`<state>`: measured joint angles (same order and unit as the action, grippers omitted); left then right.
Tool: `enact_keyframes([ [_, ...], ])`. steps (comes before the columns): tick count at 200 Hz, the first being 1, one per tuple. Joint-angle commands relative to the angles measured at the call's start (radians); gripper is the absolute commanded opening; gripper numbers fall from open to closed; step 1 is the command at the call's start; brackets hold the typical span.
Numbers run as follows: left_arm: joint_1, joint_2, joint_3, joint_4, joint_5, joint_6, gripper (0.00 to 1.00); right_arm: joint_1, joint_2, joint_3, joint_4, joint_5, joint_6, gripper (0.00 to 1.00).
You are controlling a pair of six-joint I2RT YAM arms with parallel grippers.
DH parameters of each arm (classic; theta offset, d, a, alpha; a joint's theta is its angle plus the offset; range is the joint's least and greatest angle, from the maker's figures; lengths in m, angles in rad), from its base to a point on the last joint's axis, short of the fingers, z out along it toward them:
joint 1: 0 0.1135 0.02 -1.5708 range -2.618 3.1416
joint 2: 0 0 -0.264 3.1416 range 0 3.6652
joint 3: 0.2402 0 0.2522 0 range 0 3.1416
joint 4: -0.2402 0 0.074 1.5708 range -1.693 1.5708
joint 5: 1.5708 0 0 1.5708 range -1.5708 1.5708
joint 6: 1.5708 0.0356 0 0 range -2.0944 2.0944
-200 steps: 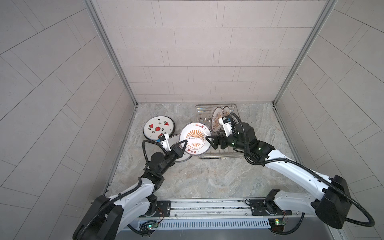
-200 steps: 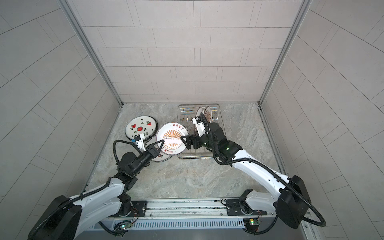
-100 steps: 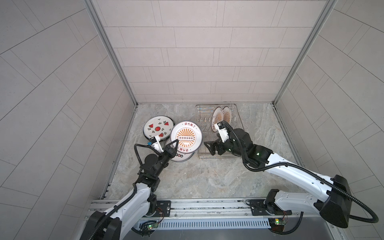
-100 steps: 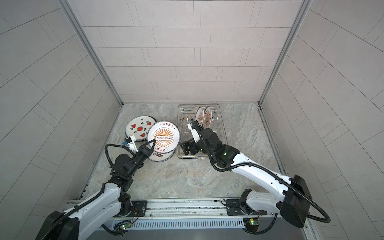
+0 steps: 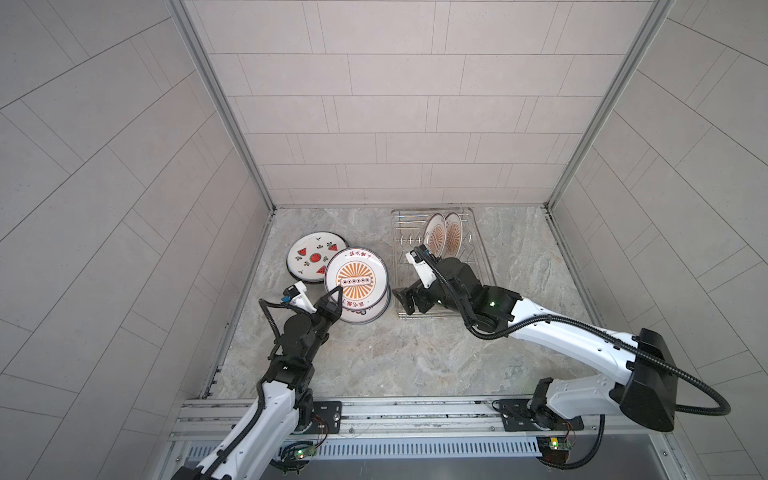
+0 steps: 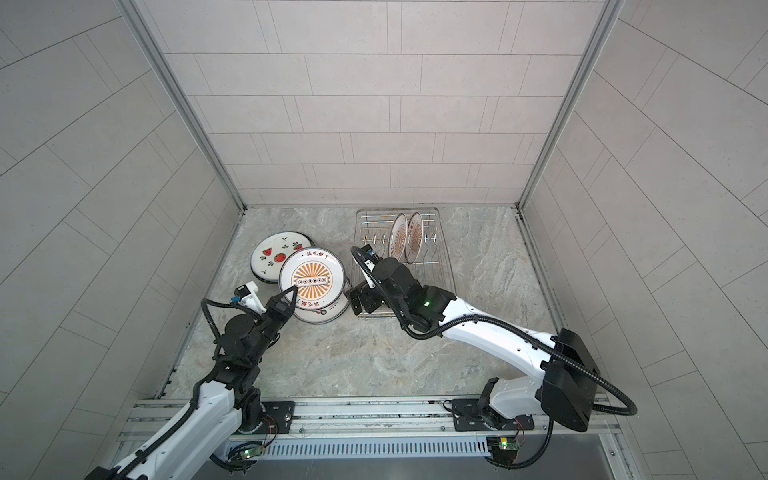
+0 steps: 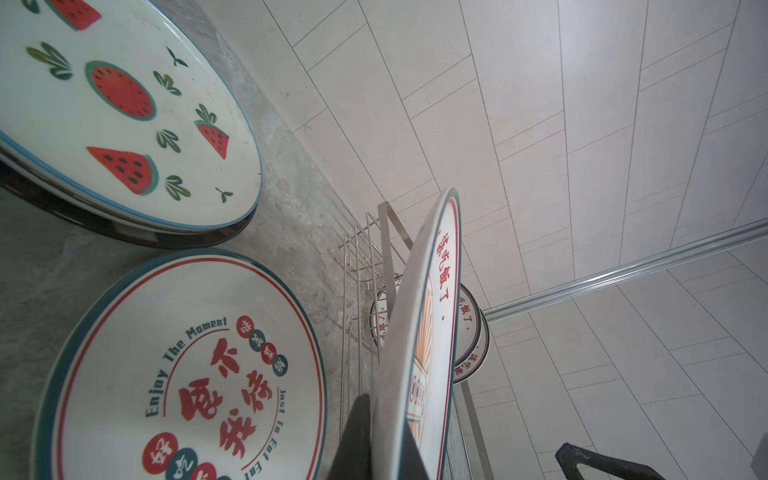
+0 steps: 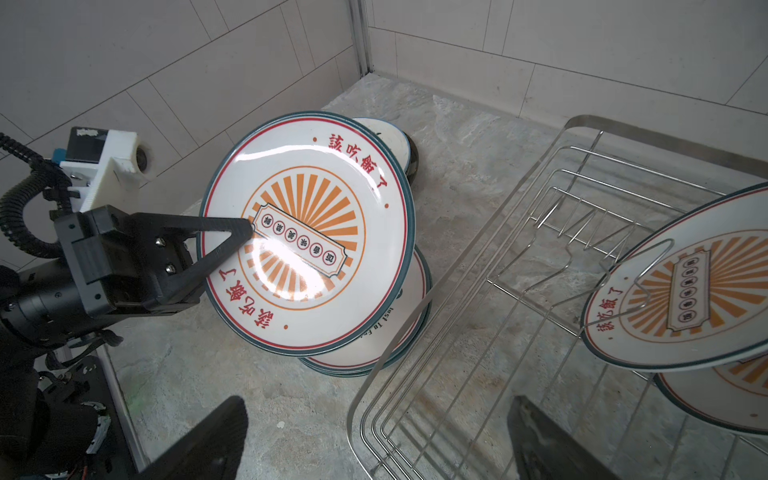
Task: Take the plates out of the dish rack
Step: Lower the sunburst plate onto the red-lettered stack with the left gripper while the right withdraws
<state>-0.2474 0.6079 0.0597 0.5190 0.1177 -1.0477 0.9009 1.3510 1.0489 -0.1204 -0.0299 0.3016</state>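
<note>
A round white plate with an orange sunburst and a dark green rim point(image 5: 356, 277) is clamped at its edge by the left gripper point(image 5: 338, 291) and is held tilted above a stack topped by a white plate with red characters point(image 7: 187, 374). The stack lies on the marble tabletop, left of the shiny silver wire dish rack point(image 8: 665, 143). Two more orange-sunburst plates point(image 5: 444, 237) are seen standing upright between the prongs. The right gripper point(image 5: 409, 303) is held spread and empty at the rack's near end.

Since only the edge is pinched, the glazed plate could be levered out of the grip by its own weight. If it is lowered at this tilt, its low edge could be knocked against the stack and chipped.

The lettered face below is shown plainly only in the left wrist view. The finger point(image 8: 232, 230) laid across the sunburst is shown best in the right wrist view. Whether the low edge touches the stack cannot be told.
</note>
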Motion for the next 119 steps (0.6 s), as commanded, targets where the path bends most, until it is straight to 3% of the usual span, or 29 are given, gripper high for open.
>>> enact_keyframes([
  [1, 0.010, -0.025, -0.012, -0.017, -0.041, -0.014, 0.00, 0.014, 0.027, 0.032, -0.005, 0.028, -0.016, 1.00],
  [119, 0.013, 0.106, -0.013, -0.060, -0.101, -0.035, 0.00, 0.053, 0.174, 0.132, -0.038, 0.031, -0.027, 0.99],
])
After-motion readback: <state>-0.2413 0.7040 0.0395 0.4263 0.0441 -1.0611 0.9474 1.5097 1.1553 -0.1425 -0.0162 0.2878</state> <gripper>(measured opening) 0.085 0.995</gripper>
